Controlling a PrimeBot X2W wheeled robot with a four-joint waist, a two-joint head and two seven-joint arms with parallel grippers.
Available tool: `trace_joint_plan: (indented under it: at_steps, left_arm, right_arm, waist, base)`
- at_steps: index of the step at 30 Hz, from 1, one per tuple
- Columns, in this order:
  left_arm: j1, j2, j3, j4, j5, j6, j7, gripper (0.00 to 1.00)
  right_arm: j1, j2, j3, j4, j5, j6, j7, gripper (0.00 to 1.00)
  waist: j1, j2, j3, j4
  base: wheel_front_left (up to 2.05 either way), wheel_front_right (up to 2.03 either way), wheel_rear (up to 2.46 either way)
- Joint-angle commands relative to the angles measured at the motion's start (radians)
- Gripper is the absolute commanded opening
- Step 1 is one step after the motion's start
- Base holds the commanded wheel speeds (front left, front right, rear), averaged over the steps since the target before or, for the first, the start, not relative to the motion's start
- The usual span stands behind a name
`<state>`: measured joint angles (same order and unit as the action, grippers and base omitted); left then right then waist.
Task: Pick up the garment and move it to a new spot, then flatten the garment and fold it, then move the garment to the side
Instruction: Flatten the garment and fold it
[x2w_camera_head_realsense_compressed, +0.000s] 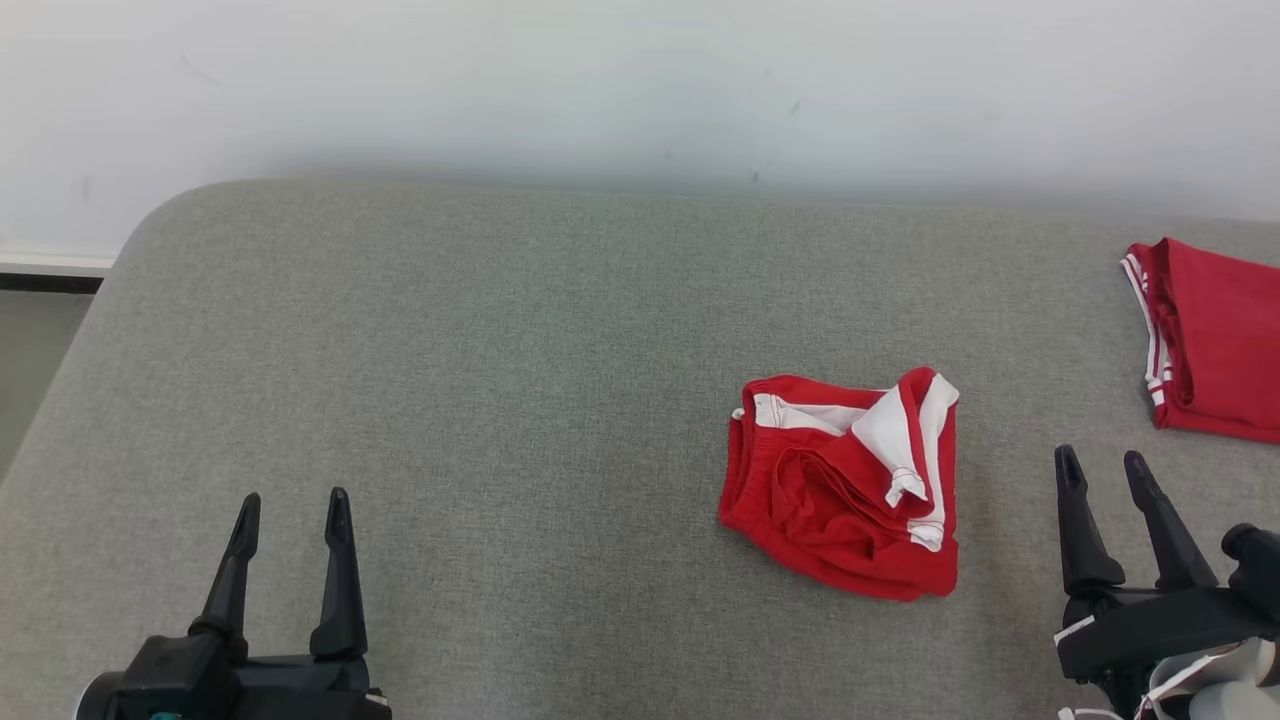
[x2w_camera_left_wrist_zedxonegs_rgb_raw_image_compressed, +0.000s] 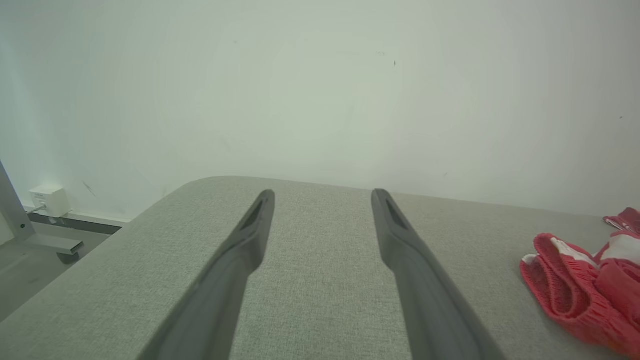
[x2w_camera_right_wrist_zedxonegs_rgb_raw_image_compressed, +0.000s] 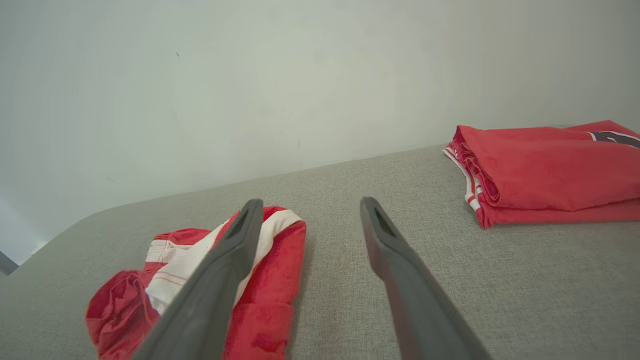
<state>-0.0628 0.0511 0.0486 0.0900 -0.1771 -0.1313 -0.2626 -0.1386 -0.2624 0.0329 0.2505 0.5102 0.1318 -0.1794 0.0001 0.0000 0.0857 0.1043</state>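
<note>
The crumpled shorts (x2w_camera_head_realsense_compressed: 840, 490) lie just left of the right gripper (x2w_camera_head_realsense_compressed: 1100, 458), well apart from the left gripper (x2w_camera_head_realsense_compressed: 292, 497); both jaws spread, empty.

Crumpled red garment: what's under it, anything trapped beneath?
The crumpled red garment lies on the grey fabric surface; nothing pokes out around its edges. Its own folds hide whatever is beneath. The folded red garment lies apart, to its right.

Jaws long, tapered, black; black mounts (x2w_camera_head_realsense_compressed: 230, 685); white cabling (x2w_camera_head_realsense_compressed: 1185, 680) near right wrist.
</note>
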Motion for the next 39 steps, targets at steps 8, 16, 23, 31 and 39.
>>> trace_joint_plan:
  at_steps: [8,16,23,31,39]
  left_arm:
    - [0.0,-0.001,-0.01,0.004,0.01,0.002,-0.003,1.0]
    - [-0.002,-0.001,-0.021,0.009,0.008,0.002,-0.003,1.0]
    - [-0.01,-0.001,-0.026,0.01,0.006,0.002,-0.003,1.0]
    - [-0.02,-0.001,-0.026,0.002,0.0,0.002,-0.003,1.0]
    - [-0.031,-0.001,-0.032,0.005,-0.01,0.002,-0.003,1.0]
  right_arm:
    - [-0.011,0.014,-0.001,0.086,-0.042,-0.003,0.022,0.0]
    - [-0.096,0.01,0.056,0.259,-0.066,-0.003,0.009,0.0]
    - [-0.165,0.022,0.117,0.417,-0.074,-0.003,-0.004,0.0]
    - [-0.279,0.041,0.195,0.578,-0.056,-0.003,-0.043,0.0]
    - [-0.386,0.033,0.247,0.673,-0.045,-0.003,-0.056,0.0]
  waist:
    - [-0.0001,0.0,-0.009,0.002]
    - [-0.0001,0.0,-0.013,0.028]
    - [-0.0001,0.0,-0.005,0.056]
    - [-0.0001,0.0,0.021,0.087]
    - [-0.0001,0.0,0.034,0.108]
  base:
    - [0.0,0.0,0.0]
    - [0.0,0.0,0.0]
    - [0.0,0.0,0.0]
    - [0.0,0.0,0.0]
    - [0.0,0.0,0.0]
